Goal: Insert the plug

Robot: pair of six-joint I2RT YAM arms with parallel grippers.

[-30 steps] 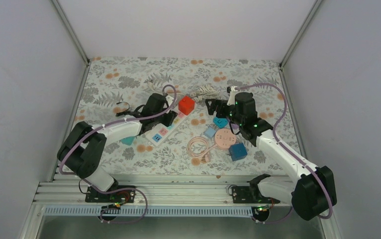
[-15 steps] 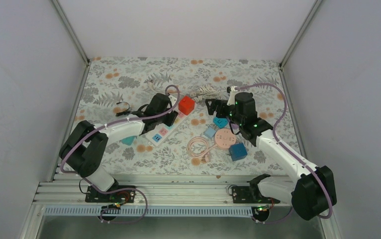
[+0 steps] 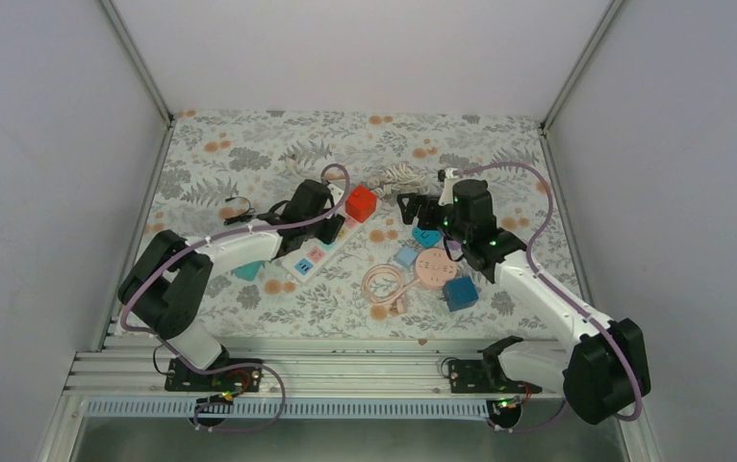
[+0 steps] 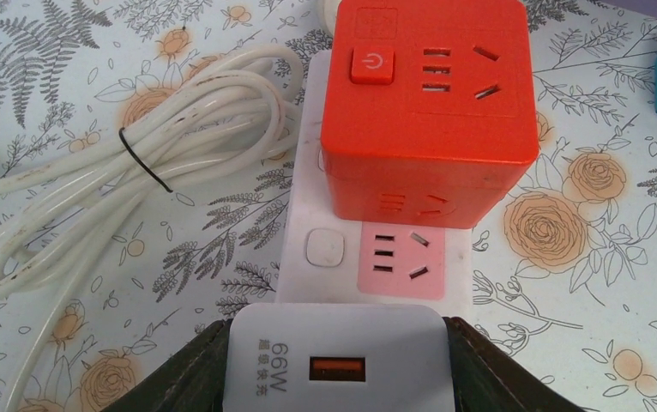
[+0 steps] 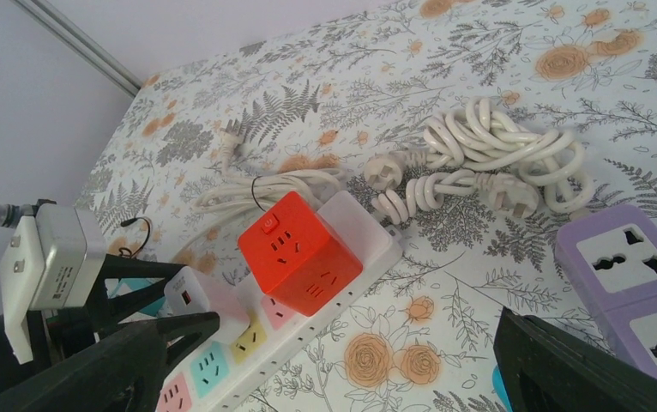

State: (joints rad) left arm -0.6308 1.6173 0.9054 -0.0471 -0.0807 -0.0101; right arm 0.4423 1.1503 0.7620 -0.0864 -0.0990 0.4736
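My left gripper (image 3: 327, 224) is shut on a white 66W charger plug (image 4: 335, 365), with one dark finger (image 4: 179, 378) on each side of it. It holds the plug over the white power strip (image 4: 308, 197), just short of the pink socket (image 4: 402, 257) and the red cube adapter (image 4: 428, 103) plugged in beyond. In the right wrist view the plug (image 5: 205, 300) stands above the strip's yellow socket (image 5: 250, 340); its prongs are hidden. My right gripper (image 3: 411, 207) is open and empty, above the mat right of the red cube (image 3: 361, 202).
A bundled white cable (image 4: 136, 189) lies left of the strip. Coiled white cords (image 5: 479, 163) and a purple power strip (image 5: 634, 275) lie at the back right. Blue adapters (image 3: 460, 293), a pink disc (image 3: 436, 266) and a pink cable (image 3: 384, 286) sit in front of my right arm.
My left gripper has shifted a little to the right along the strip with the white plug in it. My right arm has not moved.
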